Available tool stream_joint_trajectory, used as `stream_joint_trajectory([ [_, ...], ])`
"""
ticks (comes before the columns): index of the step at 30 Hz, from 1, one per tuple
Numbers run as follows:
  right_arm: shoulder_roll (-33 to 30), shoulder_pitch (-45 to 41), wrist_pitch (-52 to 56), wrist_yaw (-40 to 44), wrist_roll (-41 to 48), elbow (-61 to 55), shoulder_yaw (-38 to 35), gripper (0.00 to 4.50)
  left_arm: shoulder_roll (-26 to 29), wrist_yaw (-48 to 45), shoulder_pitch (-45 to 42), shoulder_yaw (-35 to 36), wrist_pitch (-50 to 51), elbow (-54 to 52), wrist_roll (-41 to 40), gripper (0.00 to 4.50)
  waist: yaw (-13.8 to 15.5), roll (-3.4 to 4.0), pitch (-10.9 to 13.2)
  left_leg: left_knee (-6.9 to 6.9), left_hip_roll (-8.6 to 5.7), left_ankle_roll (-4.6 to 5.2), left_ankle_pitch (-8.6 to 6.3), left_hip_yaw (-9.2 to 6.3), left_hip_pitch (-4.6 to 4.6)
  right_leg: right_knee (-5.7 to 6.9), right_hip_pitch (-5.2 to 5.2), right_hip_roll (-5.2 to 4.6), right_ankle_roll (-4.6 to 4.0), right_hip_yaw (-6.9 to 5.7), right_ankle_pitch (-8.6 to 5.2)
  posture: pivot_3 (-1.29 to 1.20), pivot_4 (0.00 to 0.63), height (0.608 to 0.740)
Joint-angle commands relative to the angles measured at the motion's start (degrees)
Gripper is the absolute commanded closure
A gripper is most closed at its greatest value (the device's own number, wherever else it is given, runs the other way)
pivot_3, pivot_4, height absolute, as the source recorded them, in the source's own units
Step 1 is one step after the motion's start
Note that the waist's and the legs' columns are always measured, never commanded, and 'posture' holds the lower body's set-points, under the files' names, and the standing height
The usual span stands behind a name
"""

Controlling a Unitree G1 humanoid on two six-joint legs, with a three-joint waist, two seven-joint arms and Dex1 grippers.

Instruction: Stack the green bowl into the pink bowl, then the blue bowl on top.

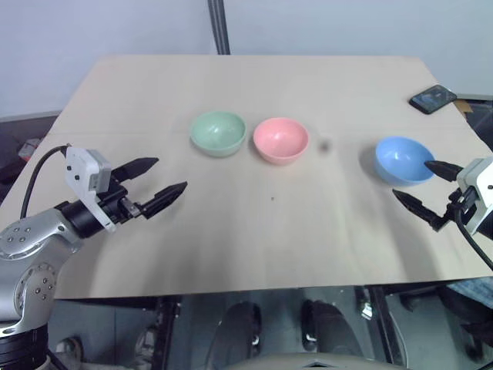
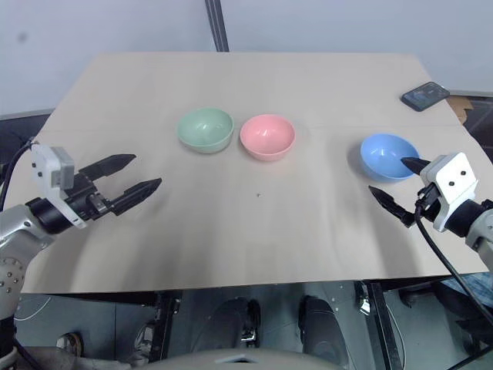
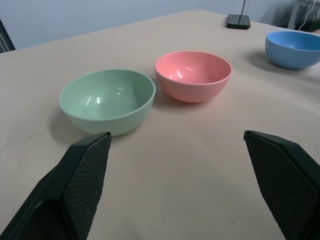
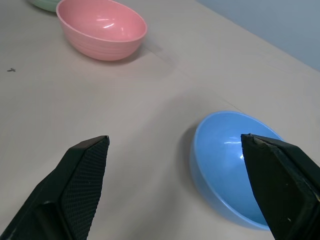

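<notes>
Three bowls stand upright and apart on the tan table (image 1: 254,231). The green bowl (image 1: 218,132) sits left of centre, with the pink bowl (image 1: 280,139) close beside it on its right. Farther right rests the blue bowl (image 1: 404,159). My left gripper (image 1: 159,183) hovers open above the table's left side, short of the green bowl (image 3: 107,100) and empty. At the right edge my right gripper (image 1: 423,186) stands open, with its far fingertip over the blue bowl's (image 4: 235,165) near rim; nothing is between its fingers.
A black phone (image 1: 433,98) lies at the table's far right corner. A dark pole (image 1: 219,27) rises behind the far edge. A small dark speck (image 1: 272,199) marks the table's middle.
</notes>
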Motion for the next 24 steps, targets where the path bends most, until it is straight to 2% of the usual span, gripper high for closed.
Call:
stream_joint_trajectory([
  [1,-0.89,-1.15,0.68,-0.47,0.56,-2.40,-0.09,0.09,0.11,0.30,-1.62,0.62,0.37,-0.28,-0.98,0.02,0.09,0.00,0.00,0.00,0.00,0.00,0.00,0.00,0.00,0.00,0.00,0.00,0.00,0.00,0.00,0.00,0.150,0.740],
  [15,0.09,-12.99,5.16,-5.06,-3.06,-1.67,13.88,0.09,-2.90,3.05,-3.66,-1.39,1.43,-2.29,-1.50,0.02,-0.02,-0.01,0.00,0.06,-0.01,0.00,0.01,0.00,0.02,0.02,0.04,0.03,0.00,0.01,0.01,0.00,0.150,0.740],
  [19,2.70,-21.78,5.58,-3.58,-4.14,2.86,21.99,0.09,-4.33,3.10,-4.08,-2.19,0.87,-2.91,-2.08,0.02,-0.24,-0.01,0.00,0.08,0.00,-0.01,0.01,0.00,0.05,0.03,0.05,0.05,0.00,0.01,0.01,0.00,0.150,0.740],
  [24,7.42,-33.26,-3.36,0.00,-14.06,14.75,36.16,0.09,-6.40,2.70,-4.15,-2.03,-0.13,-3.62,-3.82,0.02,-0.23,-0.01,0.01,0.08,-0.02,0.00,0.01,0.01,0.02,0.04,0.03,0.08,0.00,0.01,0.02,0.00,0.150,0.740],
])
